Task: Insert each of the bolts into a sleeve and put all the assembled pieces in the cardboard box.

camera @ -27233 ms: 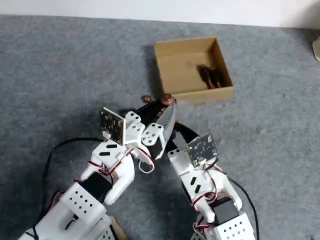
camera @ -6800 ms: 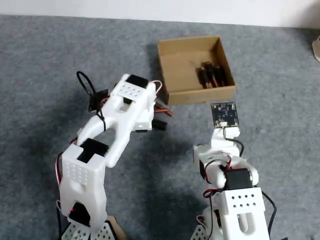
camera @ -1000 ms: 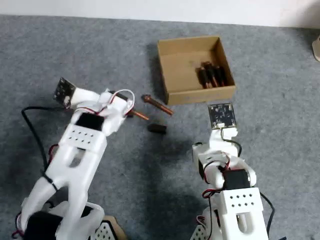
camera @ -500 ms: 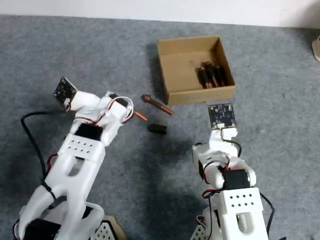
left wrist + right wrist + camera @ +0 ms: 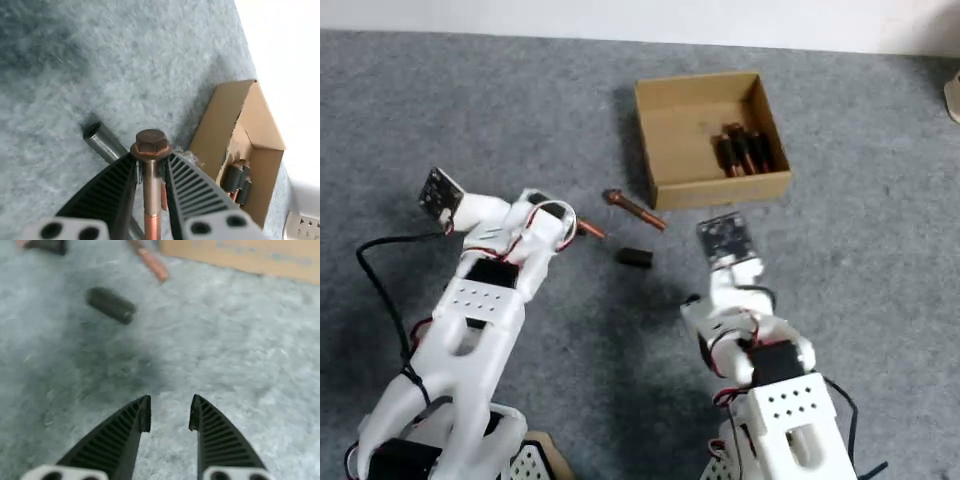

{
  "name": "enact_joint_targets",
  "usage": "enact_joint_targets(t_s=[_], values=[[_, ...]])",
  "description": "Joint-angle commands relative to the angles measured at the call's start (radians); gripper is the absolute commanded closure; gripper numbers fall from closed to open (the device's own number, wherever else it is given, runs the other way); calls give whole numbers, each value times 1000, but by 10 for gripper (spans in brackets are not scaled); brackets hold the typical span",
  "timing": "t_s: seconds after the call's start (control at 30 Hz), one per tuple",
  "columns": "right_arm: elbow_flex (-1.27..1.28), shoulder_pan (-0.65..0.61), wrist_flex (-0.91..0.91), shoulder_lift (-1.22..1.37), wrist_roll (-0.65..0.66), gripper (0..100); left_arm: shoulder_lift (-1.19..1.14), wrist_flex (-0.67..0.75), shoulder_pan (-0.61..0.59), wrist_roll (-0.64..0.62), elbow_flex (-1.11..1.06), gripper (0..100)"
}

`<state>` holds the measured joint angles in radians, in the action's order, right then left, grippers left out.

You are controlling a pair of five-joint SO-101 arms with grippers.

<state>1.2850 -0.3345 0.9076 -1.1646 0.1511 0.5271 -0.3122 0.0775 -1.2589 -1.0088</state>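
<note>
**A:** Start nearest the arms. How does the right pincer stand?

**B:** The right pincer (image 5: 169, 412) hangs low over the grey table (image 5: 860, 300). Its jaws are parted a modest way with nothing between them (just the fuzzy cover beneath).

**A:** And just past it?

**B:** A dark sleeve (image 5: 634, 257) lies on its side on the table, touching nothing. The left wrist view shows its open end, so it is a hollow tube.

**A:** The left pincer?

**B:** The left pincer (image 5: 151, 161) is clamped on a copper-coloured bolt (image 5: 151, 142). The ribbed jaws press the shank from both sides just below the hexagonal head, which sticks out beyond the tips. Seen from above, this pincer sits to the left of the sleeve, near it but apart.

**A:** Any other bolt?

**B:** A loose bolt (image 5: 635, 210) lies flat on the table beyond the sleeve, slantwise, between the left pincer and the cardboard box (image 5: 720, 190). Its thin end is near the box's near corner, and I cannot tell whether it touches.

**A:** And the box itself?

**B:** It sits farthest out, upright and open at the top. The assembled pieces (image 5: 742, 150) lie together inside, close to its right-hand wall. They are dark sleeves with copper showing at the ends (how many, I cannot say for sure).
</note>
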Motion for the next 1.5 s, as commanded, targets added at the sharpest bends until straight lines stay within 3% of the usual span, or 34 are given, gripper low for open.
enact_joint_targets(t_s=[0.0, 0.3, 0.47, 0.63, 0.8, 1.07, 1.2, 1.47], values=[[-7, -48, -18, -7, 60, 867, 50, 25, -13, 9, -25, 995], [1, -58, -18, -5, 264, 867, 50, 29, 2, 21, -87, 995], [2, -58, -18, -4, 348, 867, 48, 29, -1, 192, -90, 995], [2, -59, -19, -2, 434, 827, 45, 29, 1, 216, -94, 995], [-5, -91, -16, 19, 434, 813, 41, 29, 24, 218, -97, 995], [-70, -203, -93, 377, 356, 833, 41, 29, 22, 221, -97, 995], [-151, -225, -133, 512, 367, 833, 41, 29, 22, 284, -97, 995], [-346, -202, -153, 595, 448, 832, 41, 29, 21, 288, -97, 995]])
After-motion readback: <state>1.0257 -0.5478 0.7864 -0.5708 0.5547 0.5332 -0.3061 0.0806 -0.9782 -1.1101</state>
